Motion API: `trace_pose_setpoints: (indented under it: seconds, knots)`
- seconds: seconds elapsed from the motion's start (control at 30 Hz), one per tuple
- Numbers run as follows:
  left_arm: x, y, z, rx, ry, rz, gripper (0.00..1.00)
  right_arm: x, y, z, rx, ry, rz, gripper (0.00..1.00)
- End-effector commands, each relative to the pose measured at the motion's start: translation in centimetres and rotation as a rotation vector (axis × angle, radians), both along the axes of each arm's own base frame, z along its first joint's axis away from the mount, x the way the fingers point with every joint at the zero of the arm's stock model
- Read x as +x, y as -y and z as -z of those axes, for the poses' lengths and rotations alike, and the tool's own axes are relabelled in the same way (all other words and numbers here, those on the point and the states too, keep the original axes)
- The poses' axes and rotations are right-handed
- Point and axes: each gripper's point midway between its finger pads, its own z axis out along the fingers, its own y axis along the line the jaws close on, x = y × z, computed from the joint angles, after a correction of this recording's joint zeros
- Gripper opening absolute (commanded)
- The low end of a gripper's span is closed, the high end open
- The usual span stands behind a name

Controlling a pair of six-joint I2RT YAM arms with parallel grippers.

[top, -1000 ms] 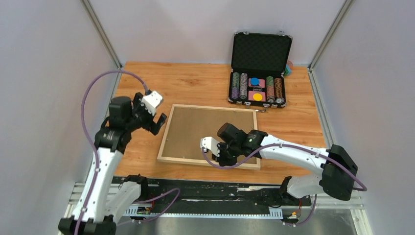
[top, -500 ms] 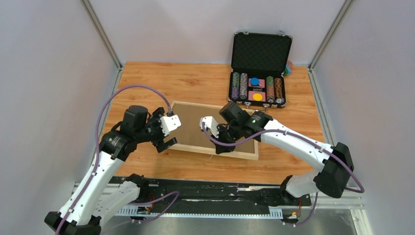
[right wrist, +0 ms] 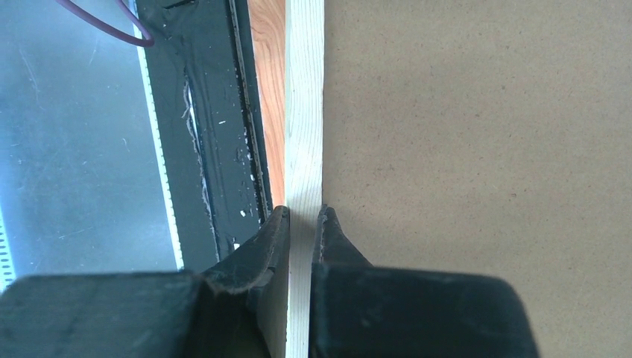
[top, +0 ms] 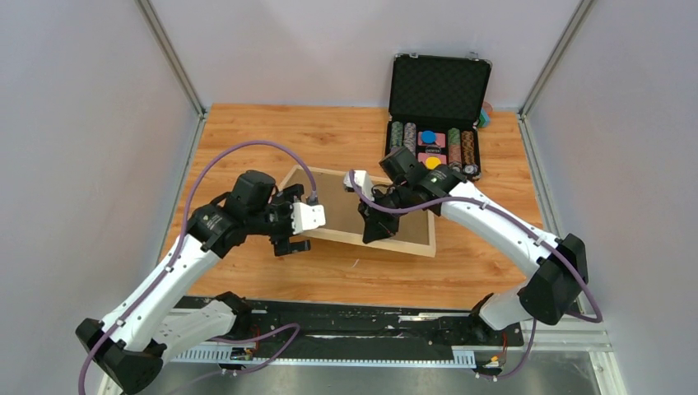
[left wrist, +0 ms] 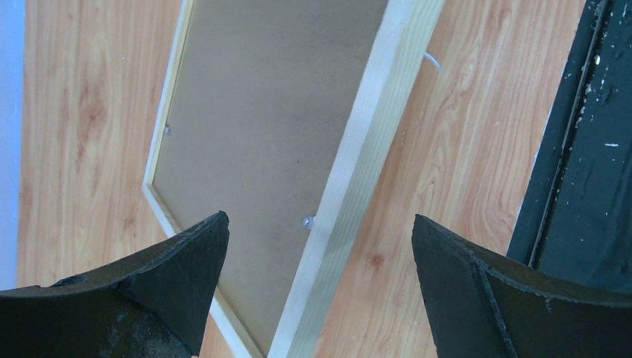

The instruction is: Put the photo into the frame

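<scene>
Right gripper pinches the frame's near rail to hold it tilted. Left gripper hangs spread over that rail, probably for support.

Table: frame mid; chip case behind it, rt.

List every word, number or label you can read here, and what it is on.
None readable.
In the chip case, any print on the pink box is too small to read.
The frame and its brown backing show no writing.
</scene>
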Motion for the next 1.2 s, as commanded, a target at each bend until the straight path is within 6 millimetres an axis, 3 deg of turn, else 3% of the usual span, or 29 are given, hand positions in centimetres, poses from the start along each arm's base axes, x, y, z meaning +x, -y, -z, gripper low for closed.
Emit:
trace_pose_setpoints:
  seconds: [0.0, 0.2, 0.67, 0.9, 1.07, 1.17]
  knots:
    - [0.2, 1.0, -0.6, 0.025, 0.045, 0.062, 1.0, 1.9, -0.9, -3.0, 0.091, 0.054, 0.012, 0.0]
    - [1.3, 1.3, 1.1, 0.086, 0.076, 0.054, 0.98, 2.5, -0.7, -4.0, 0.118, 0.024, 0.029, 0.0]
    - [5.4, 2.0, 1.1, 0.133, 0.225, -0.019, 0.82, 3.4, -0.1, -4.8, 0.165, -0.058, 0.059, 0.0]
    - [6.0, 2.6, 0.7, 0.139, 0.255, -0.015, 0.61, 3.7, 0.2, -5.2, 0.167, -0.059, 0.077, 0.01]
    - [6.1, 2.7, 0.7, 0.154, 0.242, -0.017, 0.42, 4.3, 0.3, -5.8, 0.16, -0.035, 0.106, 0.1]
    - [6.1, 2.8, 0.3, 0.149, 0.243, -0.023, 0.36, 4.8, 0.5, -6.4, 0.156, -0.009, 0.131, 0.21]
